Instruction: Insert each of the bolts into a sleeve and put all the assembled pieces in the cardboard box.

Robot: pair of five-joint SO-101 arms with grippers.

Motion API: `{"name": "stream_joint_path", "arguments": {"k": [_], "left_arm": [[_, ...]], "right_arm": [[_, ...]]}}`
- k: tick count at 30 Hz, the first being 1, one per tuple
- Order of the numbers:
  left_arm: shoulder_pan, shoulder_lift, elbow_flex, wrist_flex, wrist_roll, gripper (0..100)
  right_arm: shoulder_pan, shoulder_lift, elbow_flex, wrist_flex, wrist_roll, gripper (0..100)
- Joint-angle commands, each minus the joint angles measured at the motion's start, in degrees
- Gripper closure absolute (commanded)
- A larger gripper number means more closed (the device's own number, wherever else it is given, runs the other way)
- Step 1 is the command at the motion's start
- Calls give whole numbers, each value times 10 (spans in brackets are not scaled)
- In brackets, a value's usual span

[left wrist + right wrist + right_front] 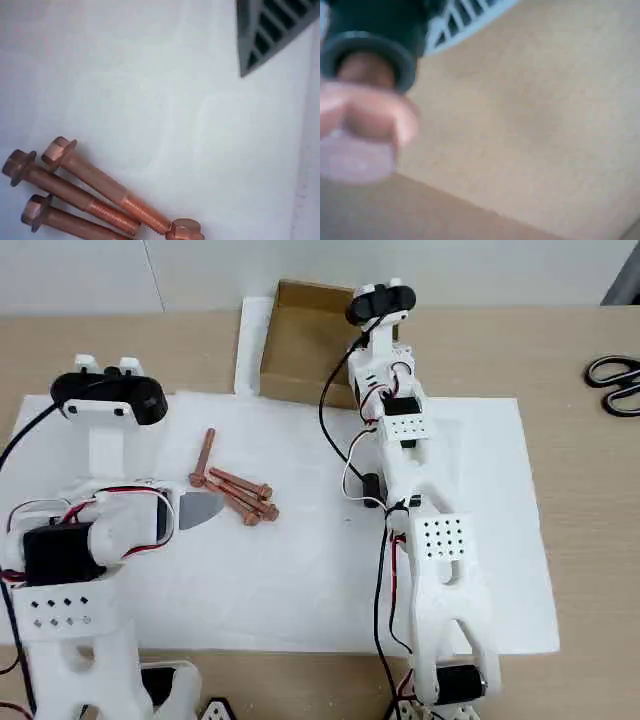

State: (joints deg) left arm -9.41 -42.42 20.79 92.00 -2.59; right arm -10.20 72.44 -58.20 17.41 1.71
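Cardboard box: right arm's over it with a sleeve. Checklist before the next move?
1. Right gripper above the cardboard box: ok.
2. Sleeve held in the right gripper: ok.
3. Seating of the held bolt in the sleeve: cannot tell; copper shows in the bore, but the depth is blurred.
4. Box floor beneath is bare: ok in the right wrist view.
5. Left gripper away from the box, beside the loose bolts: ok.
6. All bolts sleeved: not ok; four lie bare on the white sheet.
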Motion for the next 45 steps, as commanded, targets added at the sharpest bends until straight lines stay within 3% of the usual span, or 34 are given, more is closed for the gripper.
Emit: {"name": "stream_joint_path", "arguments": {"k": [1,8,20,28,36,41,45], "left_arm": [[0,-9,-24,-2,-4,628],[0,-9,-24,-2,-4,628],[0,-9,-24,-2,-4,627],[0,-6,-22,-13,-4,627],[2,-8,-22,-13,-4,627],[56,-4,-22,5,0,628],[100,-4,-22,9,11,628]], "right_arm": [[-7,-7,-26,-11,4,961],[-25,-10,-84,0,4,762],[-55,-10,-387,223,40,760],[-17,-160,-382,422,36,760],[7,-242,-382,553,36,760],[36,-335,-382,757,36,760],[73,-387,-382,796,38,760]]}}
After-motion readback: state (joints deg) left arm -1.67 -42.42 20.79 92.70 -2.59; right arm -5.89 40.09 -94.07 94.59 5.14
